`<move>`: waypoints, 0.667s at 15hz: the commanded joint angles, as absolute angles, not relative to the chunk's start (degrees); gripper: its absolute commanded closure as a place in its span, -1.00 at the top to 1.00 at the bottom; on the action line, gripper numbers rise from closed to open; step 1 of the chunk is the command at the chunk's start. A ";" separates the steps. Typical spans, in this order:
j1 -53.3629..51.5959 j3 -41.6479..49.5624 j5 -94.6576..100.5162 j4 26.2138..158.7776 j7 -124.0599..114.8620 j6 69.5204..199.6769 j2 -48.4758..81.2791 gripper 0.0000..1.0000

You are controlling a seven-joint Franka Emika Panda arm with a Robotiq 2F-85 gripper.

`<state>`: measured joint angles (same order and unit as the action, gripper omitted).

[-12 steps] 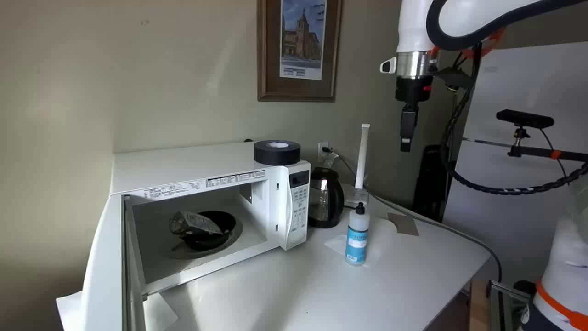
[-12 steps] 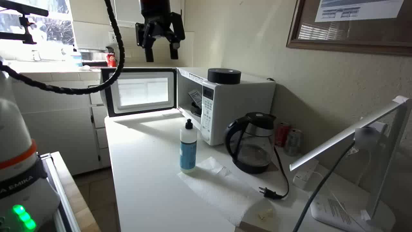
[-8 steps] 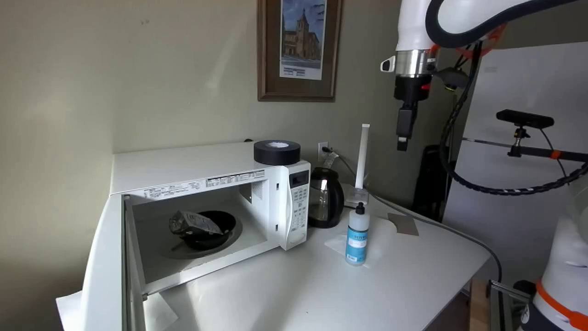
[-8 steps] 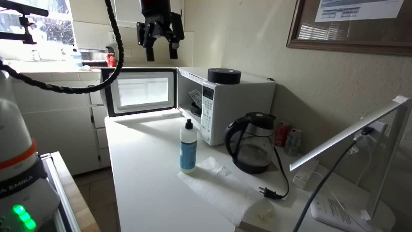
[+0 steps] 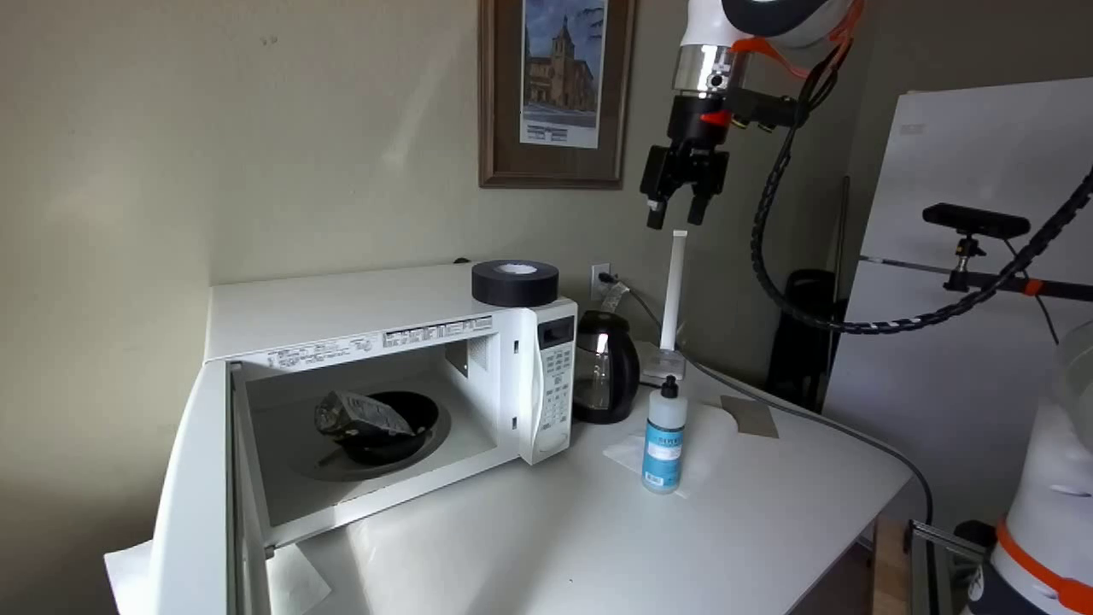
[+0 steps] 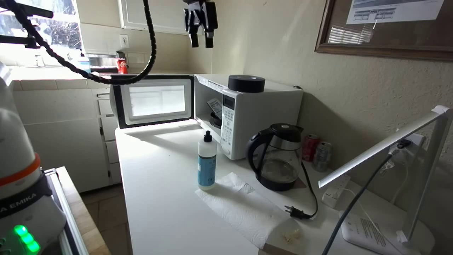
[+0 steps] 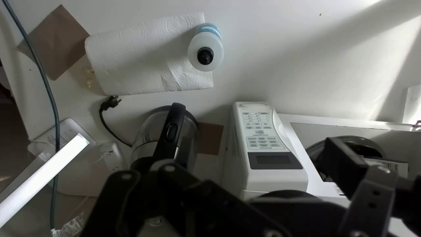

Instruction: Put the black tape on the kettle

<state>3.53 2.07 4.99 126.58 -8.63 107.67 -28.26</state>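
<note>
Only in an exterior view, red can (image 6: 310, 148), near kettle (image 6: 279, 158)

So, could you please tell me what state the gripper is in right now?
Gripper: open and holding nothing; the roll of black tape sits on top of the white microwave.
</note>
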 commanded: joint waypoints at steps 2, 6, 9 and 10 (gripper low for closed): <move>4.21 1.45 4.63 124.62 -9.96 107.54 -26.36 1.00; 4.38 1.47 4.53 124.28 -10.29 107.54 -25.93 1.00; 5.63 0.81 2.99 122.74 -18.06 110.38 -21.89 1.00; 5.84 0.99 2.32 122.10 -20.31 113.08 -19.68 1.00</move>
